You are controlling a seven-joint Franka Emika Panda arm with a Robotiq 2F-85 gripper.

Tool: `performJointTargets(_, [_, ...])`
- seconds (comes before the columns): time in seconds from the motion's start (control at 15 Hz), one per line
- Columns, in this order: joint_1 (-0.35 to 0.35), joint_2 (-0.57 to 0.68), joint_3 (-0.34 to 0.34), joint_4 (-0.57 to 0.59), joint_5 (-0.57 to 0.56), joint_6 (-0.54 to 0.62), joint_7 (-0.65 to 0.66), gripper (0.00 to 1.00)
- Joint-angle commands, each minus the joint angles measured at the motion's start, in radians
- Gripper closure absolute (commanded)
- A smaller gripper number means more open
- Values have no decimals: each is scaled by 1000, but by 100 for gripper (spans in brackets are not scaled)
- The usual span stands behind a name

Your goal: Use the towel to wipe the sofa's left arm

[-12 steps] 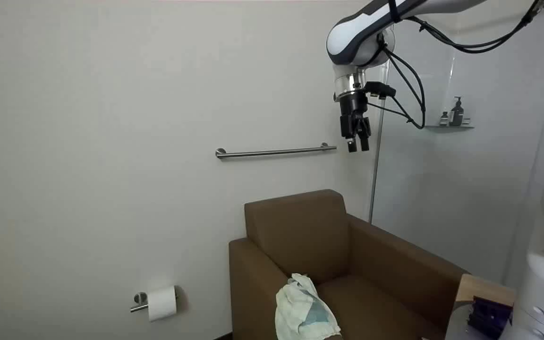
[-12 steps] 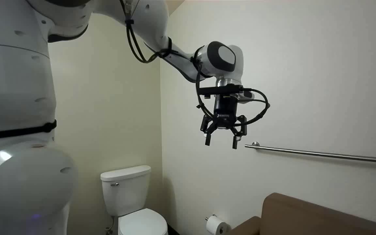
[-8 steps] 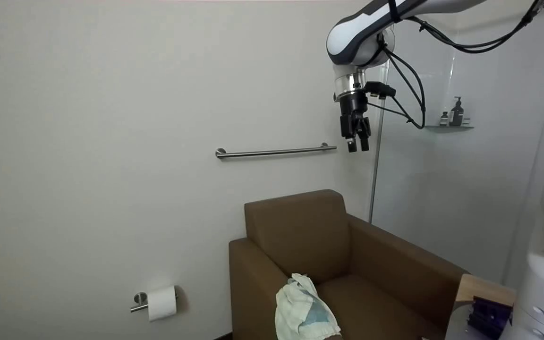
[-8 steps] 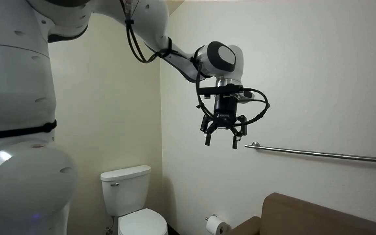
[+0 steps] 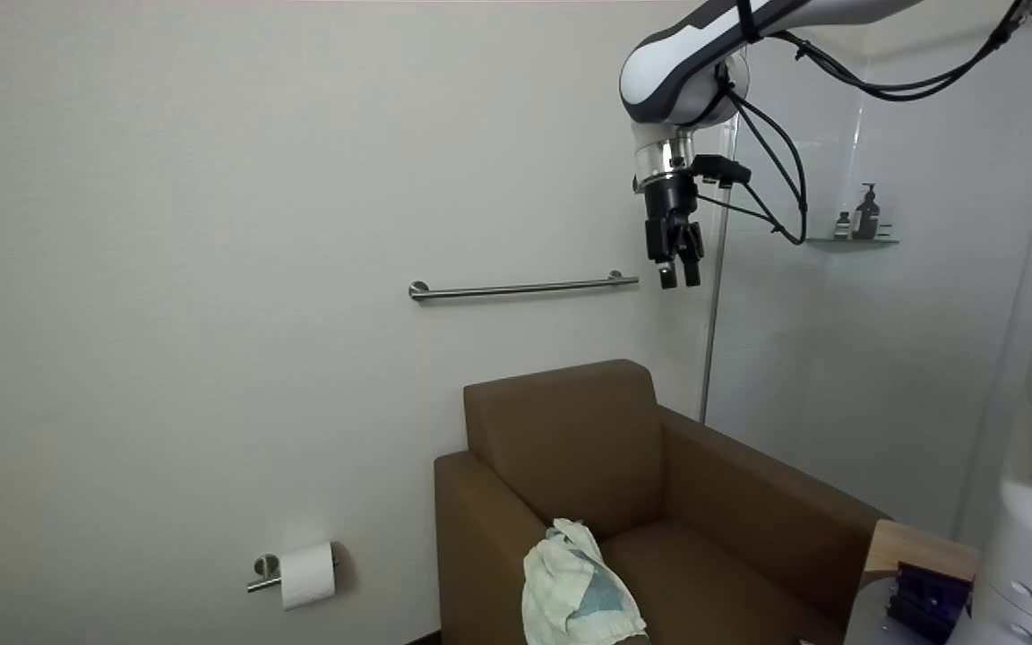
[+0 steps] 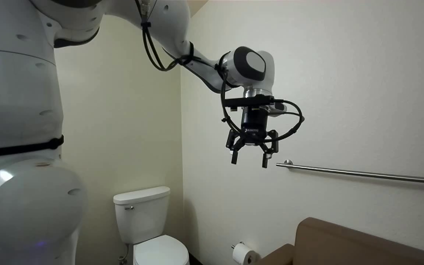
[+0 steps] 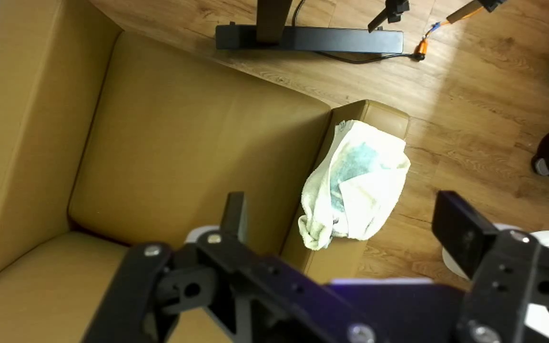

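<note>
Nothing has visibly changed in the last moment: the robot arm (image 6: 171, 29) hangs in the same pose in both exterior views, its fingers (image 6: 235, 157) stand wide apart with nothing between them, and the towel (image 7: 358, 183) lies as it did. For the task this means, as I judge it, that the wiping has not begun and the robot arm is pausing before its way down; the next move calls for lowering the fingers to the towel and pinching it. The towel is on an armrest (image 7: 386, 119) of the sofa (image 5: 686, 564), near the front end, well below the fingers. Whether that armrest is the left one depends on where one stands, though the towel's place suggests it is the one meant. The towel is off-white with a blue-green patch, crumpled and folded over itself, with a bunched corner at the end nearer the backrest (image 5: 561, 439) and one side drooping toward the seat (image 7: 198, 143). In the wrist view its palest part is washed out, so the folds there are hard to read. It looks soft and loose, so a shallow pinch would probably let it slip
</note>
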State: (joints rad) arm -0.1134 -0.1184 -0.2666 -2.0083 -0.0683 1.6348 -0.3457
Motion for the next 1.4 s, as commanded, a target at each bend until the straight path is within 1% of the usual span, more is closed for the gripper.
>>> performJointTargets(0.0, [-22,2,21,3,2,-3,-2,0])
performJointTargets(0.27, [-22,2,21,3,2,-3,-2,0])
performJointTargets(0.47, [-5,59,35,-8,74,45,-49,0])
performJointTargets(0.67, [24,142,89,-34,157,125,-79,0])
performJointTargets(0.73, [34,175,113,-35,170,147,-70,0])
performJointTargets(0.87, [55,224,163,-65,165,205,-39,0])
performJointTargets(1.0, [76,254,204,-127,144,245,5,0])
performJointTargets(1.13, [91,288,235,-185,160,280,36,0])
performJointTargets(1.27, [93,352,257,-183,166,286,31,0])
performJointTargets(1.33, [87,323,257,-169,145,260,21,0])
